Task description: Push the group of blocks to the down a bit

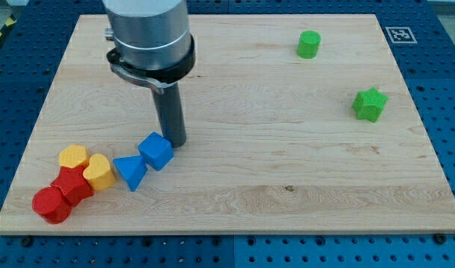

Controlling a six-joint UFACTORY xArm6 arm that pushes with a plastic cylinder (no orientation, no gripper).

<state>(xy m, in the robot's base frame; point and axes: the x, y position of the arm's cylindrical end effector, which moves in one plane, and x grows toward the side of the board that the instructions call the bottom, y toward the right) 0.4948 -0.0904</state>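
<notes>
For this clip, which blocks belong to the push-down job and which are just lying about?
In the job: my tip, touching the blue cube; blue triangle; yellow heart; yellow hexagon; red block; red cylinder.

Lying about: green cylinder; green star, both at the view's right.

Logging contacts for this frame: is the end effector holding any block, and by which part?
Nothing is held. My tip sits against the upper right edge of the blue cube, only touching it.

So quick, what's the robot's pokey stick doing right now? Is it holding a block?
My tip: no jaws, so it holds nothing; it sits right at the blue cube, on its upper right side, apparently touching.
</notes>
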